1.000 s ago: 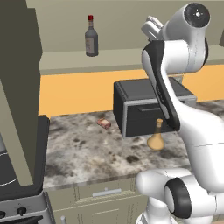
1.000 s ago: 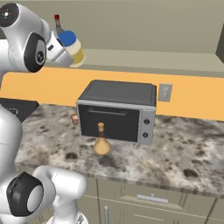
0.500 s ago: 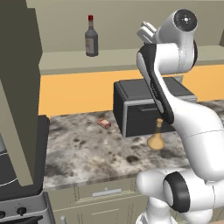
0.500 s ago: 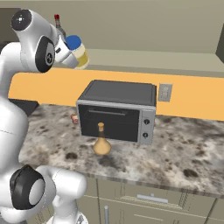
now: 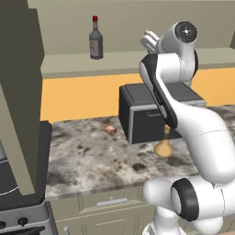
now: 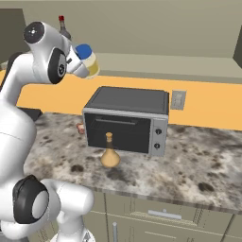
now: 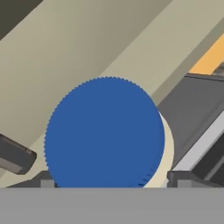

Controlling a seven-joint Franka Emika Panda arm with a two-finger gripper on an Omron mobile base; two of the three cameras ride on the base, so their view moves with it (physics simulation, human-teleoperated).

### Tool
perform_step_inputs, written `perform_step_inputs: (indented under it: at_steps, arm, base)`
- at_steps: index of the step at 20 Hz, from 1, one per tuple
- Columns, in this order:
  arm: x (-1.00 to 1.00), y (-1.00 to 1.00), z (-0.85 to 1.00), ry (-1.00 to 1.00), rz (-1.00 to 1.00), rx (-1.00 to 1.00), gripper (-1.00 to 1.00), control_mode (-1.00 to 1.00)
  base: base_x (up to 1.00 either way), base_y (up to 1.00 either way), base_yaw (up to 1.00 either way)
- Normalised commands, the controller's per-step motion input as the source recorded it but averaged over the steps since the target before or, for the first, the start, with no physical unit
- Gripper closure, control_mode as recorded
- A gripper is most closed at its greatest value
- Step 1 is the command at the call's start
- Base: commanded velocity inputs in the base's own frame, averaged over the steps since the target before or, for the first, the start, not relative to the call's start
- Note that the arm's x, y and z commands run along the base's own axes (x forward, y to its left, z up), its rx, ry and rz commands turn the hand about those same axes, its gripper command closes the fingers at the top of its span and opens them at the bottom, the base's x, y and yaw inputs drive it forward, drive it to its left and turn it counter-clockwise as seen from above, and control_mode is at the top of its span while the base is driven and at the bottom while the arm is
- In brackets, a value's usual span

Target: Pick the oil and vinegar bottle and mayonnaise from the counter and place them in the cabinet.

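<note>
**Mayo up in the air, flask parked on the tabletop**

Using the black toaster oven (image 6: 126, 120) as my anchor. Way off to its left and higher up, the dark bottle with the red cap (image 5: 95, 38) stands upright on the cabinet (image 5: 114, 62) shelf. Still left of the oven but lower, a small pinkish thing (image 5: 109, 129) lies on the tabletop (image 6: 198, 165); can't tell what it is.

Above the oven's left end, the gripper (image 6: 84, 66) has the mayonnaise (image 6: 88, 60) clamped between its jaws, which are spread wide around the jar's body. The jar is tilted, blue lid up, well clear of the tabletop and roughly level with the shelf edge. In the hand view that blue lid (image 7: 105, 133) sits right between the two finger tips (image 7: 46, 179).

Just in front of the oven door, the oil and vinegar bottle (image 6: 110, 152) stands upright on the tabletop, near the oven's left half.
</note>
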Motion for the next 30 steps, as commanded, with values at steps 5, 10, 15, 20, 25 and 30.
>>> perform_step_inputs:
  at_steps: [5,10,15,20,25,30]
  arm:
    - [0.22,0.00,0.03,0.00,0.00,0.00,1.00,-1.00]
    - [0.19,0.00,0.16,-0.01,0.00,0.00,1.00,-1.00]
    - [0.32,0.00,0.12,0.00,0.00,0.00,1.00,-1.00]
    - [0.50,0.00,0.00,0.00,0.01,0.00,1.00,-1.00]
    - [0.52,0.00,-0.06,0.00,0.02,0.00,1.00,-1.00]
    - [0.44,0.00,-0.25,0.00,0.04,0.00,1.00,-1.00]
  base:
    - [0.00,0.00,0.00]
    - [0.00,0.00,0.00]
    - [0.00,0.00,0.00]
    - [0.00,0.00,0.00]
    - [0.00,0.00,0.00]
    - [0.00,0.00,0.00]
